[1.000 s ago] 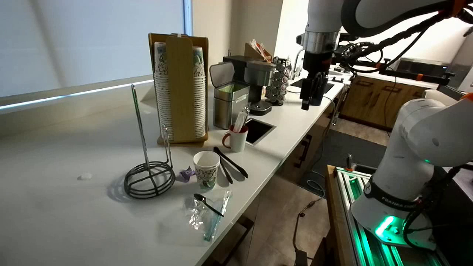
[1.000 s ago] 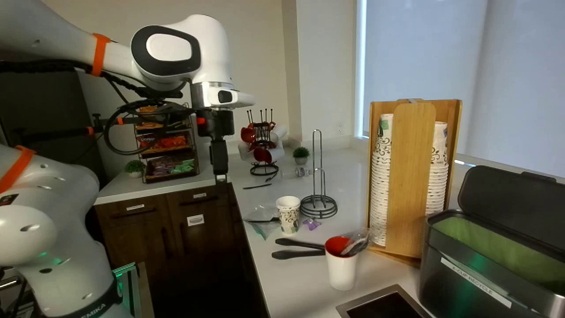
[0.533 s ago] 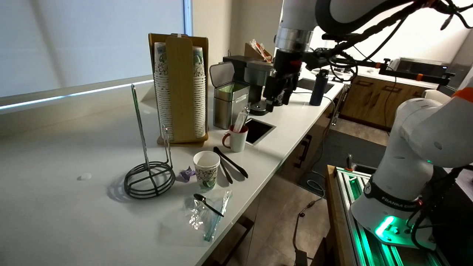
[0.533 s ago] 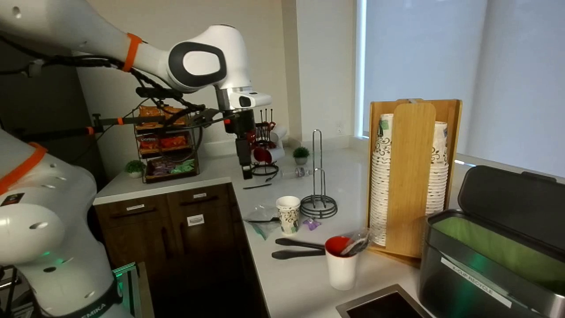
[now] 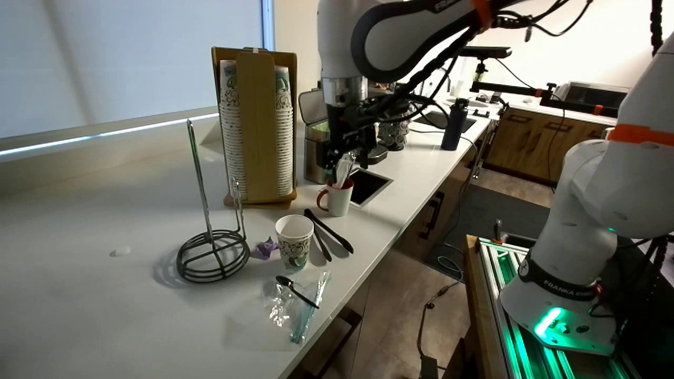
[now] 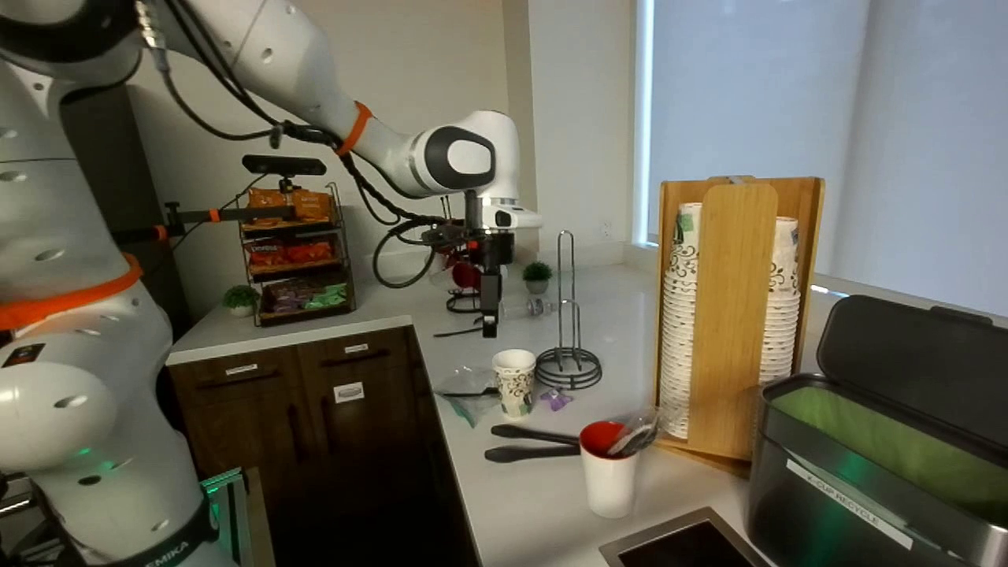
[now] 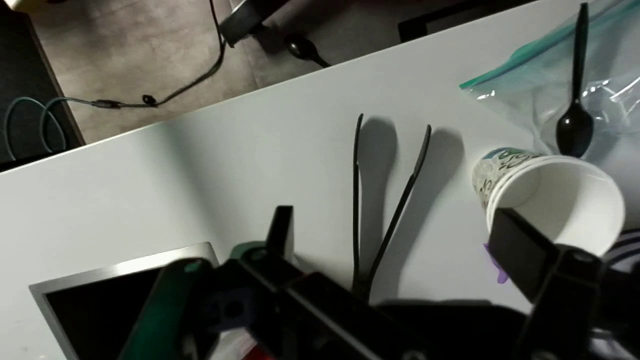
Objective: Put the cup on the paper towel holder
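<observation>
Black tongs (image 6: 528, 453), red-and-white mug (image 6: 609, 482), dark spoon (image 7: 575, 129)

Bin (image 6: 835, 539) reads "K-CUP RECYCLE"; arm (image 5: 566, 266), "FRANKA EMIKA".

White, rounded Franka Panda arm (image 6: 298, 64) with recessed oval holes (image 6: 72, 402) dotting the casing, orange straps (image 6: 357, 130), black cables (image 6: 309, 134) strung along it, black-ringed white oval cap (image 6: 469, 157) near the wrist, silver collar (image 5: 343, 90). Base: black band (image 5: 563, 287) lettered "FRANKA", glowing green light strip (image 5: 548, 321). Robotiq gripper (image 7: 400, 235) black, with blocky fingers (image 7: 281, 227) and round bolt heads (image 7: 582, 256).
</observation>
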You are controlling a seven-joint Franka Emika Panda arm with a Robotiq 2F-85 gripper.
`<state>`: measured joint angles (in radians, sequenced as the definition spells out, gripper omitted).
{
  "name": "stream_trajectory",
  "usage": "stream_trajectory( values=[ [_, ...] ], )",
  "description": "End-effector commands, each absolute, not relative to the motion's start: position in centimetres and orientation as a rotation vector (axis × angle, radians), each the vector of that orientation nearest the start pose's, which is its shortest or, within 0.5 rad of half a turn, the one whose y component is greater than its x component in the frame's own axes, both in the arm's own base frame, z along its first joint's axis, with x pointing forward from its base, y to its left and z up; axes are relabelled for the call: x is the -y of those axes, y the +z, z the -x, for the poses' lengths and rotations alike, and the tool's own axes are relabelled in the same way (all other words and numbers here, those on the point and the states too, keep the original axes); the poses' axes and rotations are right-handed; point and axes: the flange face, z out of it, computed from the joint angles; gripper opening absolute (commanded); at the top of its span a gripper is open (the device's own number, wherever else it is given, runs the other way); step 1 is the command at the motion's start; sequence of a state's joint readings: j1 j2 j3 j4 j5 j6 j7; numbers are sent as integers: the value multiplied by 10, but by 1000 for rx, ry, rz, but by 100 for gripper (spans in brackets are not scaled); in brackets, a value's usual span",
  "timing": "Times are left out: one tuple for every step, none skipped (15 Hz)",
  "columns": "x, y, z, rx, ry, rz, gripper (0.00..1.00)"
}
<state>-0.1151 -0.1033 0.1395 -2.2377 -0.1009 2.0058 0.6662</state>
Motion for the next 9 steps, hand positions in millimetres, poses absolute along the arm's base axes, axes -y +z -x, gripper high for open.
stream_trajectory(
  values=[
    [-19, 372, -525, -1005, 342, 3189, 100],
    [-11, 380, -512, -990, 254, 3165, 100],
    [-13, 372, -518, -983, 281, 3168, 100],
    [-13, 368, -519, -982, 288, 3168, 100],
    [-11, 369, -519, -987, 286, 3166, 100],
    [-10, 372, -518, -991, 277, 3164, 100],
    [-8, 376, -510, -1016, 208, 3129, 100],
    [-10, 374, -509, -990, 147, 3108, 100],
    [-13, 365, -511, -874, 50, 3101, 100]
  ],
)
